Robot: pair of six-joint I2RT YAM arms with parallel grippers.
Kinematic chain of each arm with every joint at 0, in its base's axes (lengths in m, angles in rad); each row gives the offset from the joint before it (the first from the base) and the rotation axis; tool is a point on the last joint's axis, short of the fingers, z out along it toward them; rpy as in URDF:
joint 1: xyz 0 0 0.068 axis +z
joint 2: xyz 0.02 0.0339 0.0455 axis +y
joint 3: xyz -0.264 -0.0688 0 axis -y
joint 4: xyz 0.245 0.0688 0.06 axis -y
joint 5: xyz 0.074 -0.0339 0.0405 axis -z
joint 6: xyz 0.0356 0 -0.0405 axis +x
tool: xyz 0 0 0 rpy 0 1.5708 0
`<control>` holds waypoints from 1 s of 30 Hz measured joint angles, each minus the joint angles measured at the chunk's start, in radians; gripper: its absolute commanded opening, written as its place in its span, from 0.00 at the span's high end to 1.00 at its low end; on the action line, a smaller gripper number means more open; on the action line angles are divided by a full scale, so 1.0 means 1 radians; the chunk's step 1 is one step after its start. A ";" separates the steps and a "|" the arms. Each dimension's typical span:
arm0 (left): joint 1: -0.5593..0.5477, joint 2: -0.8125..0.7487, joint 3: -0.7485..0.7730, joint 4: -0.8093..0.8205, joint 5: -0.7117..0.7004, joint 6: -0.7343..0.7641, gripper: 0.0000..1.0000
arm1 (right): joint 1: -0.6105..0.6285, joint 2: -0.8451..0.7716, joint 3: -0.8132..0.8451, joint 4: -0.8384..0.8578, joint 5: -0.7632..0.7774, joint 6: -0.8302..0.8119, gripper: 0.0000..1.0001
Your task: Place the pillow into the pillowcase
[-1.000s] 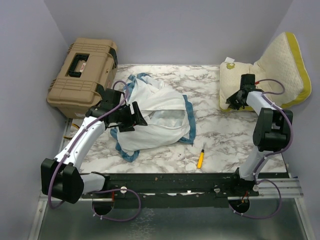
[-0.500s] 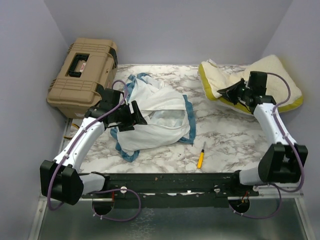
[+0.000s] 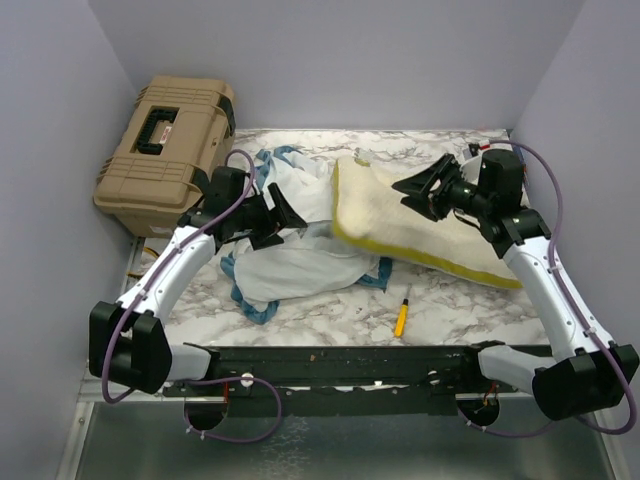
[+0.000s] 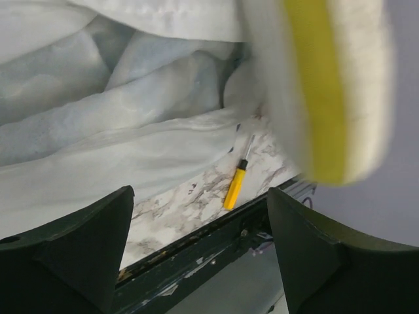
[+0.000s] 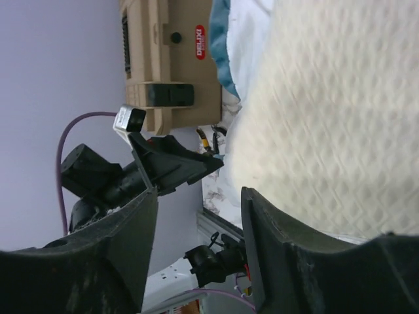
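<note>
Pillow [image 3: 430, 235]: lies slanted across the right half of the marble bench [image 3: 450, 305], with the mustard band along its near edge. Has its left end in the air above the pillowcase [image 3: 290, 270], not inside it. Shows in the left wrist view as a blurred cream pillow [image 4: 327, 91] with its yellow band at the upper right. Fills the right side of the right wrist view with the dimpled quilting of the pillow [image 5: 340, 118].

Pillowcase: sits crumpled at left-centre of the bench, mostly white inside showing, blue trim along the edges. Spreads as white folds of pillowcase [image 4: 98, 137] across the left wrist view.

Right gripper [image 3: 413, 198]: hangs over the pillow's far left part, jaws parted, nothing between them. Frames the other arm, the wall and the bench edge in the gap of the right gripper [image 5: 200, 195]. Cannot tell whether the fingertips touch the pillow.

Left gripper [image 3: 280, 222]: sits at the pillowcase's upper left part, jaws spread wide, clamping nothing. Shows white fabric, bench edge and the screwdriver [image 4: 234, 186] between the fingers of the left gripper [image 4: 200, 196].

Screwdriver [image 3: 402, 318]: yellow-handled, lies near the bench's front edge, close to the pillow's near edge but apart from it.

Tan case [image 3: 165, 150]: stands closed at the far left.
</note>
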 measured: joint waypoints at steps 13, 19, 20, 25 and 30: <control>-0.172 0.197 0.031 0.336 -0.027 -0.191 0.13 | 0.000 0.002 0.045 -0.023 -0.013 -0.106 0.24; -0.248 0.426 0.133 0.348 -0.104 -0.152 0.54 | 0.000 0.042 0.065 -0.088 0.045 -0.197 0.22; -0.262 0.466 0.168 0.340 -0.109 -0.140 0.63 | 0.000 0.054 0.078 -0.098 0.062 -0.213 0.22; -0.362 0.628 0.394 0.266 -0.142 -0.042 0.89 | 0.000 0.121 0.169 -0.130 0.165 -0.275 0.22; -0.472 0.656 0.557 0.206 -0.170 0.076 1.00 | -0.005 0.145 0.187 -0.114 0.280 -0.329 0.22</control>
